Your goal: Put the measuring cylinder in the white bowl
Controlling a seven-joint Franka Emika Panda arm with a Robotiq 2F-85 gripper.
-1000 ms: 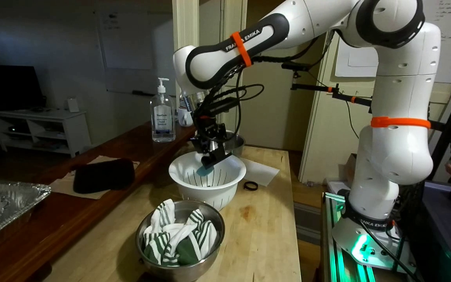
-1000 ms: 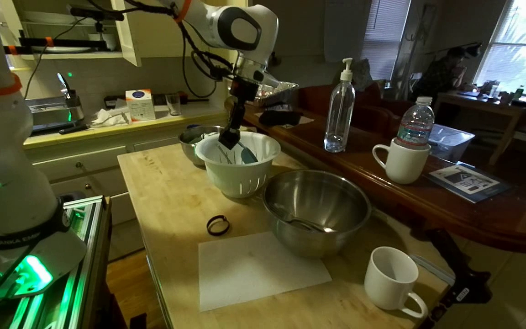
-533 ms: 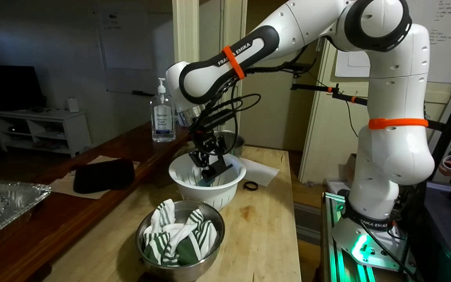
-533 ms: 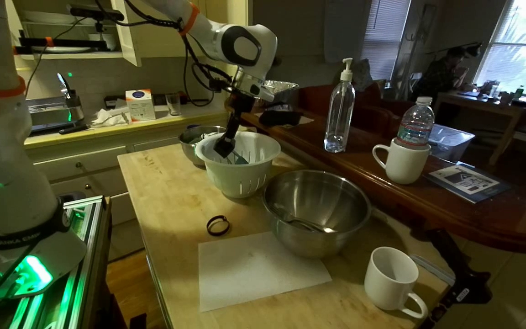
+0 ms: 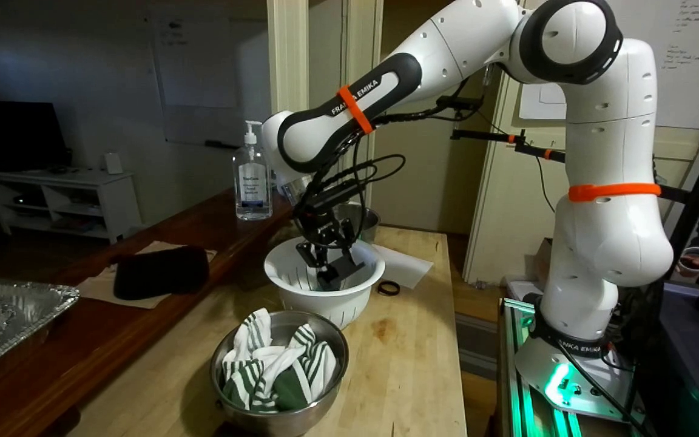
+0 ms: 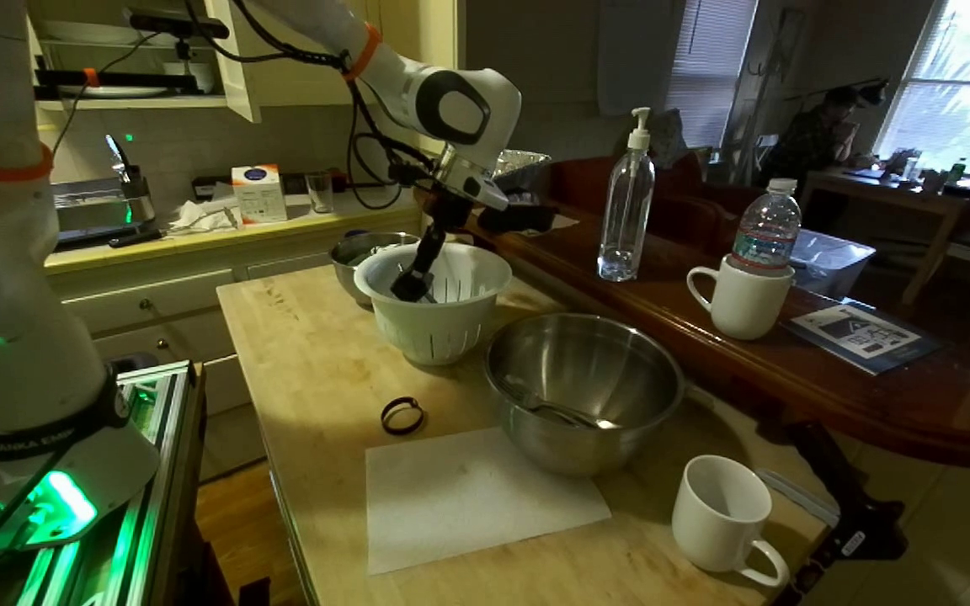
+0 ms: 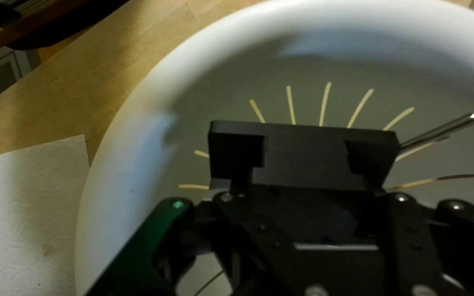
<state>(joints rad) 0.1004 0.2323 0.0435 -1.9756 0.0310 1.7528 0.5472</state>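
The white bowl [image 5: 301, 300], ribbed and slotted, stands on the wooden table and also shows in an exterior view [image 6: 434, 332] and in the wrist view [image 7: 138, 123]. My gripper [image 5: 332, 279] reaches down inside it, tilted, below the rim; its tip also shows in an exterior view [image 6: 411, 286]. In the wrist view the gripper [image 7: 305, 160] has a wide dark body spanning between its fingers, so its opening is unclear. The teal measuring cylinder is hidden, or nearly so, behind the gripper and bowl. A thin metal rod [image 7: 442, 128] lies in the bowl beside the gripper.
A steel bowl [image 6: 569, 450] with utensils stands close to the white bowl. Another steel bowl holds a green-white striped cloth [image 5: 276, 370]. A white mug [image 6: 716, 522], paper [image 6: 468, 505] and black ring [image 6: 402, 417] are on the table. The pump bottle [image 6: 626, 210] stands on the raised ledge.
My gripper has moved down deeper into the white bowl. The teal piece seen below it earlier went down with it and is now mostly out of sight. The bowl has shifted slightly.
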